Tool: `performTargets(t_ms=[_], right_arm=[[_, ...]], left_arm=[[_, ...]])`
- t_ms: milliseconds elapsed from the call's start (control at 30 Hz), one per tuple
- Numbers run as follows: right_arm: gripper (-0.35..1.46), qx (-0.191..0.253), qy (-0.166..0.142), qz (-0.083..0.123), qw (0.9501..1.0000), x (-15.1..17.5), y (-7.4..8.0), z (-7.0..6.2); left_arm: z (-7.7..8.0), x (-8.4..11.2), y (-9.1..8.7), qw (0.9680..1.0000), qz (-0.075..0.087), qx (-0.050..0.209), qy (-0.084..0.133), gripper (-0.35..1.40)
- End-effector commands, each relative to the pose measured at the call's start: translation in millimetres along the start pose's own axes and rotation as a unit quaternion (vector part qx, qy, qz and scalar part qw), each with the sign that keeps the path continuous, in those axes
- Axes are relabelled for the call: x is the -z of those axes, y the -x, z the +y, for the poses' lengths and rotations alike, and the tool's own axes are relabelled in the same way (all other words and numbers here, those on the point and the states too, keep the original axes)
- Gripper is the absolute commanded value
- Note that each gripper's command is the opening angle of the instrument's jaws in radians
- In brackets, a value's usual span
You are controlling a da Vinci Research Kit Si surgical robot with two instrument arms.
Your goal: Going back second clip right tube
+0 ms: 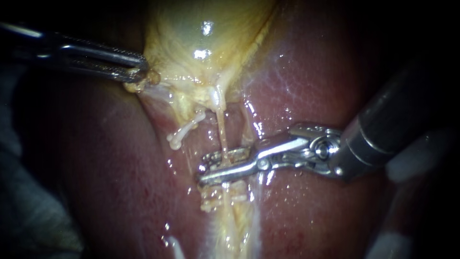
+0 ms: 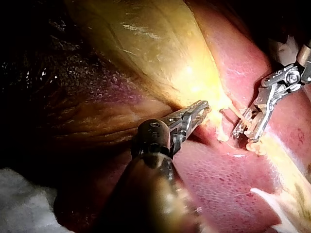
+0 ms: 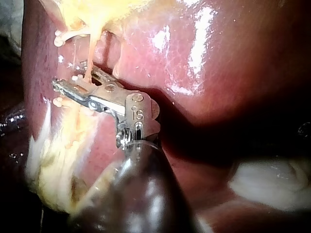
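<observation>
The yellow gallbladder (image 1: pixel 201 29) lies on the red liver (image 1: pixel 311 76). My left instrument (image 1: pixel 141 72) comes in from the upper left, its jaws shut on the gallbladder's lower edge, also seen in the left wrist view (image 2: pixel 201 110). A thin pale right tube (image 1: pixel 221 129) runs down from the gallbladder. My right instrument (image 1: pixel 215 165) straddles that tube with open jaws, a gap showing between them. Just below the jaws a white clip (image 1: pixel 225 197) sits on the same tube. The shorter left tube carries another white clip (image 1: pixel 184 130). The right wrist view shows the jaws (image 3: pixel 68 85) across the tube.
Pale gauze lies at the right edge (image 1: pixel 417 158) and beside the shaft in the right wrist view (image 3: pixel 272 179). Yellow fatty tissue (image 1: pixel 235 230) runs down below the clips. Dark cloth fills the lower left.
</observation>
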Motion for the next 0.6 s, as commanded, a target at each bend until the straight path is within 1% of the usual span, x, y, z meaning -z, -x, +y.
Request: performTargets(t_ms=[33,100,200,233,267,300,333,400,433,467,533,567,600], right_arm=[[0.45,0.015,0.000,0.000,0.9999,0.3,0.1,-0.1],[0.46,0.047,0.004,0.004,0.9989,0.9,0.1,-0.4],[0.47,0.108,0.026,0.022,0.9935,2.5,-0.1,-1.2],[0.48,0.131,0.042,0.033,0.9900,3.3,-0.3,-1.7],[0.49,0.144,0.049,0.036,0.9876,3.9,-0.6,-2.0],[0.49,0.164,0.056,0.040,0.9841,4.6,-0.8,-2.4],[0.50,0.188,0.068,0.040,0.9789,5.5,-1.2,-2.9],[0.50,0.213,0.080,0.033,0.9732,6.9,-1.8,-3.8],[0.50,0.227,0.084,0.024,0.9700,7.6,-2.1,-4.2],[0.50,0.248,0.092,0.010,0.9642,8.5,-2.4,-4.8],[0.50,0.272,0.102,-0.012,0.9568,9.6,-2.9,-5.8],[0.50,0.287,0.107,-0.025,0.9516,10.3,-3.0,-6.4],[0.50,0.297,0.109,-0.034,0.9479,10.7,-3.1,-6.9]], left_arm=[[0.0,0.0,0.0,1.0000,0.000,0.000,0.000,-0.35],[0.0,0.1,0.0,1.0000,0.000,0.000,0.000,-0.35],[0.0,0.2,0.0,1.0000,0.000,0.000,0.000,-0.35],[0.0,0.2,0.0,1.0000,0.000,0.000,0.000,-0.35],[0.0,0.2,0.0,1.0000,0.000,0.000,0.000,-0.35],[0.0,0.2,0.0,1.0000,0.000,0.000,0.000,-0.35],[0.0,0.2,0.0,1.0000,0.000,0.000,0.000,-0.35],[0.0,0.2,0.0,1.0000,0.000,0.000,0.000,-0.35],[0.0,0.2,0.0,1.0000,0.000,0.000,0.000,-0.35],[0.0,0.2,0.0,1.0000,0.000,0.000,0.000,-0.35],[0.0,0.1,0.0,1.0000,0.000,0.000,0.000,-0.35],[0.0,0.1,0.0,1.0000,0.000,0.000,0.000,-0.35],[0.0,0.1,0.0,1.0000,0.000,0.000,0.000,-0.35]])
